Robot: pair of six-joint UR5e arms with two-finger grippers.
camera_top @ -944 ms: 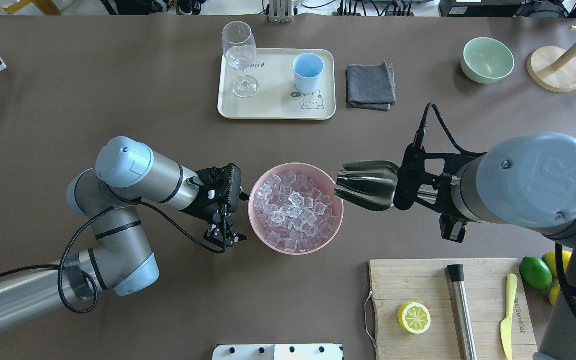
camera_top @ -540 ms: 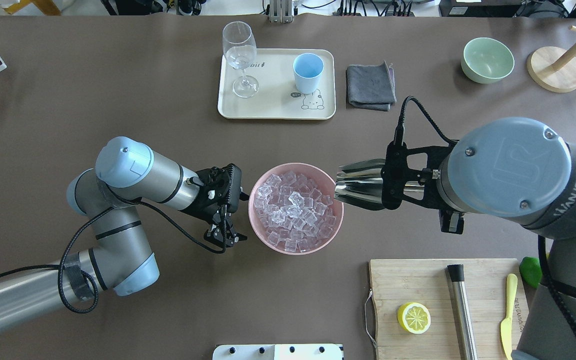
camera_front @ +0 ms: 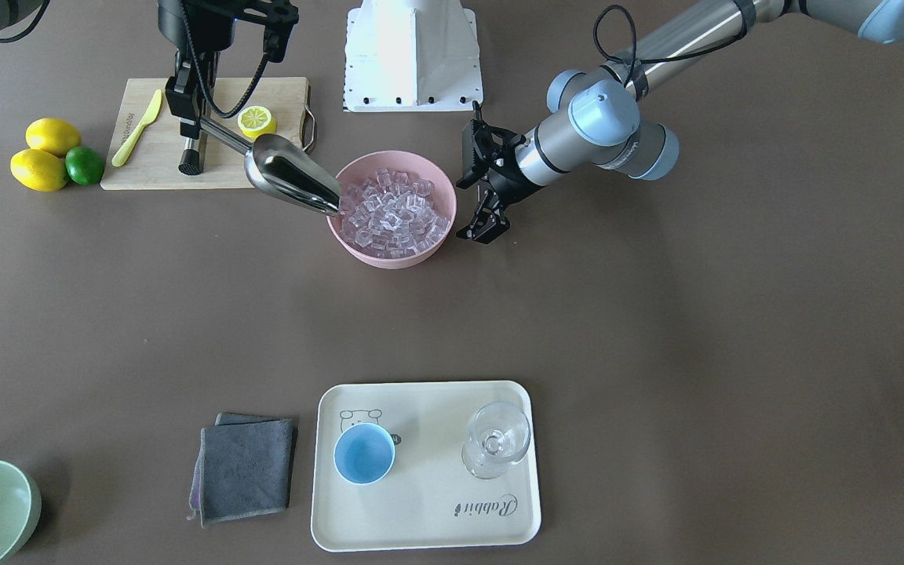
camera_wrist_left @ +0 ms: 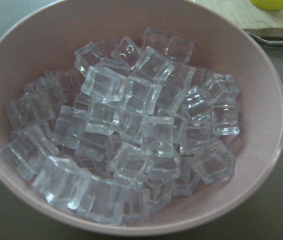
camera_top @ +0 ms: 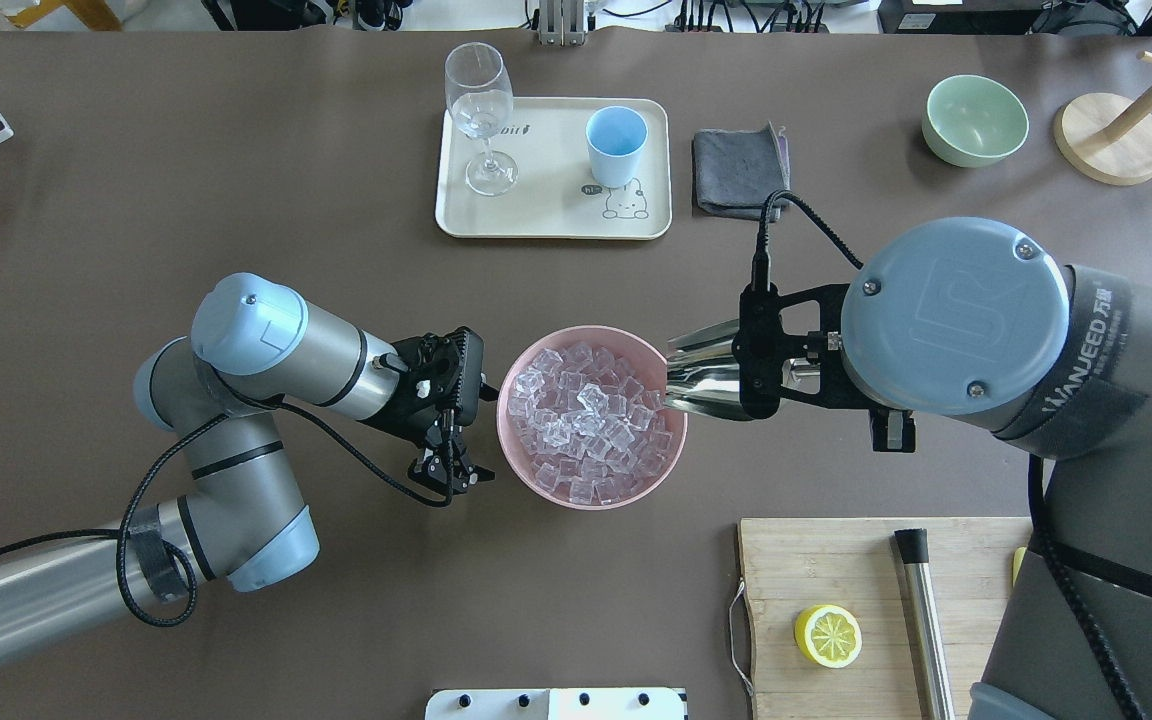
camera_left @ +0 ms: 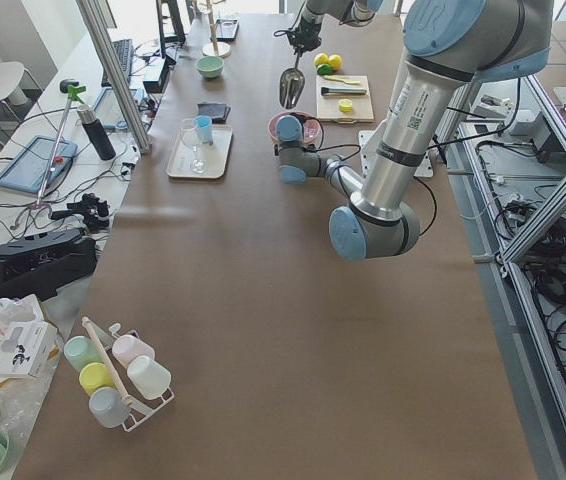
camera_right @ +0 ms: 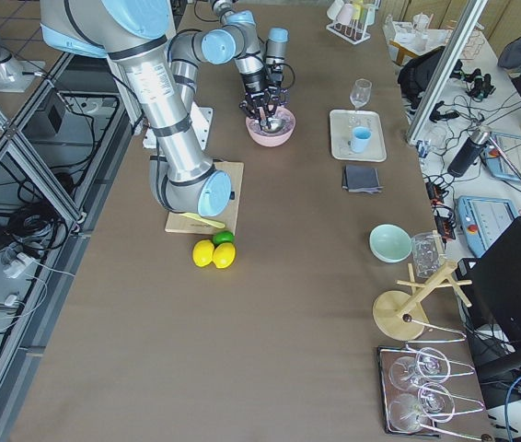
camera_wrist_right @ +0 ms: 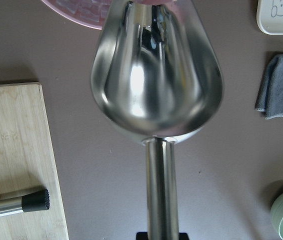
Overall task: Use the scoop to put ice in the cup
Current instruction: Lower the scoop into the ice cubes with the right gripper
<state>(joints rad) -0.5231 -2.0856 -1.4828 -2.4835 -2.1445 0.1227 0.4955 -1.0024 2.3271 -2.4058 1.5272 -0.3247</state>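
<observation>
The ice [camera_top: 586, 420] fills a pink bowl [camera_top: 510, 445] at mid-table, and the left wrist view shows the cubes [camera_wrist_left: 131, 130] close up. My right gripper [camera_front: 187, 129] is shut on the rod handle of the steel scoop [camera_top: 701, 375]. The scoop tilts down with its mouth at the bowl's rim on the robot's right, and its trough [camera_wrist_right: 156, 75] is empty. My left gripper [camera_top: 451, 475] hangs open beside the bowl's other side, holding nothing. The light-blue cup [camera_top: 616, 145] stands on a cream tray [camera_top: 551, 215] at the far side.
A wine glass [camera_top: 481, 120] shares the tray. A grey cloth [camera_top: 741, 170] and a pale green bowl [camera_top: 974, 120] lie to its right. A cutting board [camera_top: 836, 570] near the right arm carries a lemon half and a steel cylinder [camera_top: 921, 620]. Lemons and a lime [camera_front: 52, 161] sit beside it.
My right arm has swung left over the scoop and tipped it more steeply, its mouth staying at the bowl's rim. The left arm has not moved.
</observation>
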